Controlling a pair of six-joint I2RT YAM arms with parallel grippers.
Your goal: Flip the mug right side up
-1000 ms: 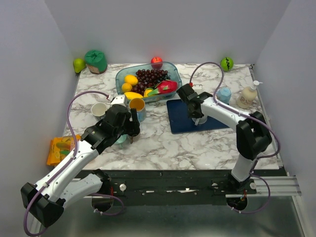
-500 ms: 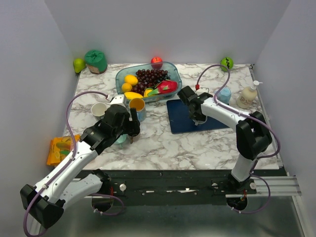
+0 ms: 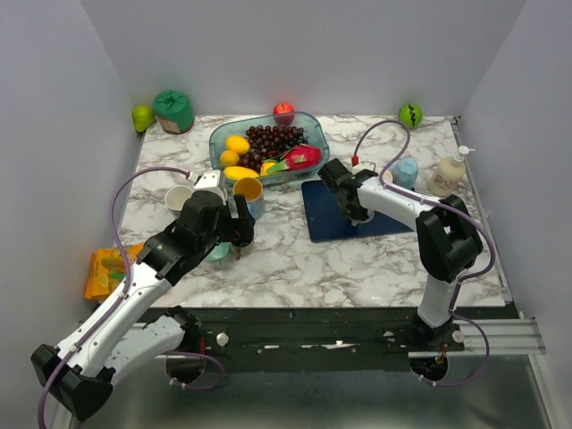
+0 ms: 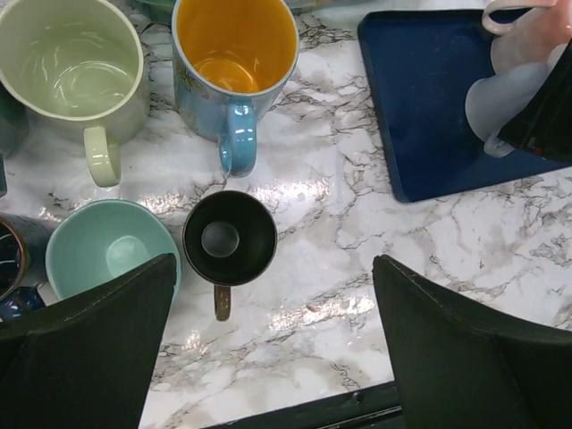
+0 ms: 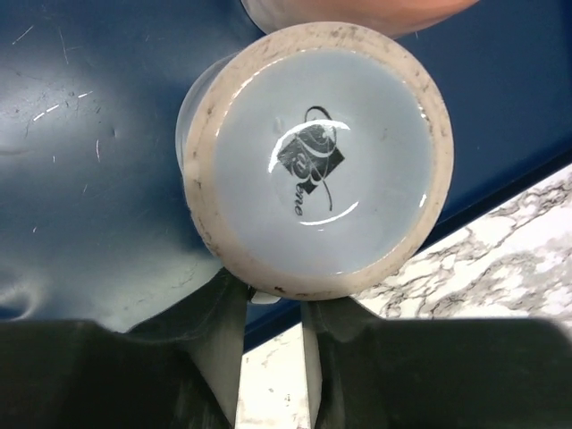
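Observation:
The mug [image 5: 317,161] is pale grey-white and stands upside down on the blue tray [image 5: 80,134], its base with a dark logo facing the right wrist camera. My right gripper [image 5: 271,308] is shut narrowly on the mug's handle, of which a white bit shows between the fingers. In the top view the right gripper [image 3: 357,213] hides most of the mug. The mug also shows in the left wrist view [image 4: 523,67]. My left gripper [image 4: 273,277] is open and empty, above the marble beside a small black cup [image 4: 230,237].
A cream mug [image 4: 71,63], a blue mug with orange inside [image 4: 234,54] and a teal cup [image 4: 107,255] stand upright at the left. A fruit bowl [image 3: 268,146] is behind them. A soap bottle [image 3: 447,174] and a light blue cup [image 3: 405,172] stand at the right.
My right arm's wrist has lowered slightly over the blue tray. The left arm has barely moved.

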